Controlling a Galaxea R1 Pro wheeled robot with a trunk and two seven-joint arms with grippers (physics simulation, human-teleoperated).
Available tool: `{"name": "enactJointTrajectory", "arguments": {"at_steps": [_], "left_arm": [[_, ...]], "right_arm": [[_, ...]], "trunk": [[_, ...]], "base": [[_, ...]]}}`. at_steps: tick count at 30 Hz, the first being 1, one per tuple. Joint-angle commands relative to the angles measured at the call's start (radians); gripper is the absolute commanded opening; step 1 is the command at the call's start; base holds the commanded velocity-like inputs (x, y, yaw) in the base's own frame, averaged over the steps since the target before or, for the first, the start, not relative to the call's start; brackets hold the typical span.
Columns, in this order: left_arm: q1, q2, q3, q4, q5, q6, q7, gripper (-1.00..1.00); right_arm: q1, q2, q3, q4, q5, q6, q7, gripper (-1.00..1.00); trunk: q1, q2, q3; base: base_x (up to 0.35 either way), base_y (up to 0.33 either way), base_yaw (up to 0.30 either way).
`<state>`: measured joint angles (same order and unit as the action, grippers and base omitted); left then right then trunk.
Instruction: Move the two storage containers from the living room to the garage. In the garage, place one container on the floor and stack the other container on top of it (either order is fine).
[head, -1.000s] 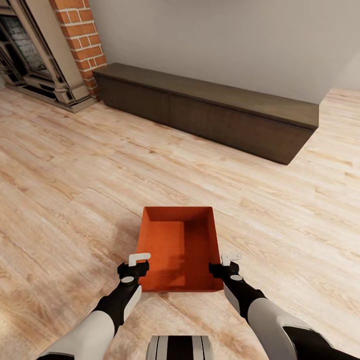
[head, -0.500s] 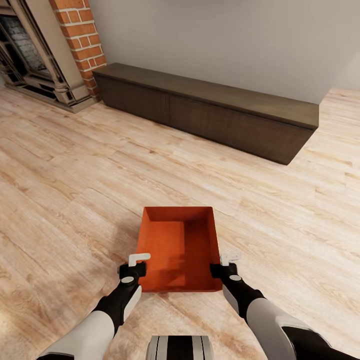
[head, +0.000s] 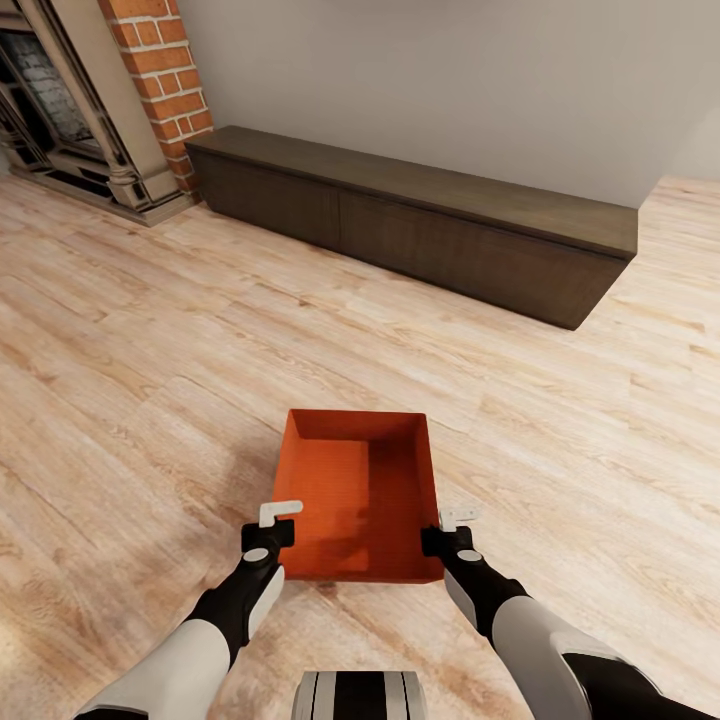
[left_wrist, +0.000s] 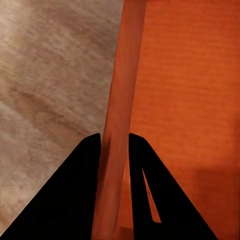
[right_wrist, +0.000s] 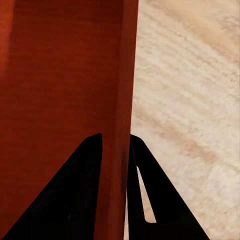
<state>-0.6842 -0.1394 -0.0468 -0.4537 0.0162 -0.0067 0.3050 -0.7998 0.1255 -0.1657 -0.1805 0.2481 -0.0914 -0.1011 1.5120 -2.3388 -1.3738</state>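
One orange-red open-topped storage container (head: 360, 495) is held over the living room's light wood plank floor, just in front of me. My left gripper (head: 276, 522) is shut on its left wall (left_wrist: 116, 150), with a finger on each side of the rim. On the opposite wall (right_wrist: 117, 150) my right gripper (head: 452, 527) is shut the same way. The container is empty and sits level between the two arms.
A long low dark wood cabinet (head: 420, 220) runs along the white wall ahead. A red-brick fireplace (head: 90, 100) stands at the far left. Plank floor (head: 150, 380) stretches between me and both, and continues past the cabinet's right end.
The container and both grippers have barely moved, at most a touch away from me. The room has not shifted in the view.
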Motion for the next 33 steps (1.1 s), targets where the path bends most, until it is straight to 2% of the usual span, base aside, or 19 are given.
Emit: {"name": "enactJointTrajectory", "arguments": {"at_steps": [1,6,33], "left_arm": [[0.000,0.002,0.002,-0.001,-0.010,0.001,0.022,-1.00],[0.000,0.002,0.003,-0.002,-0.010,0.001,0.019,-1.00],[0.000,0.003,0.003,-0.002,-0.010,0.001,0.017,-1.00]], "right_arm": [[0.000,-0.003,-0.017,0.001,0.011,-0.004,-0.008,-1.00],[0.000,-0.003,-0.017,0.001,0.011,-0.004,-0.008,-1.00],[-0.001,-0.002,-0.015,0.005,0.012,-0.004,-0.008,-1.00]], "trunk": [[0.000,0.000,-0.001],[0.000,0.000,-0.001],[-0.104,0.189,0.084]], "base": [[0.000,0.000,0.000],[0.000,0.000,0.000],[0.000,0.000,0.000]]}}
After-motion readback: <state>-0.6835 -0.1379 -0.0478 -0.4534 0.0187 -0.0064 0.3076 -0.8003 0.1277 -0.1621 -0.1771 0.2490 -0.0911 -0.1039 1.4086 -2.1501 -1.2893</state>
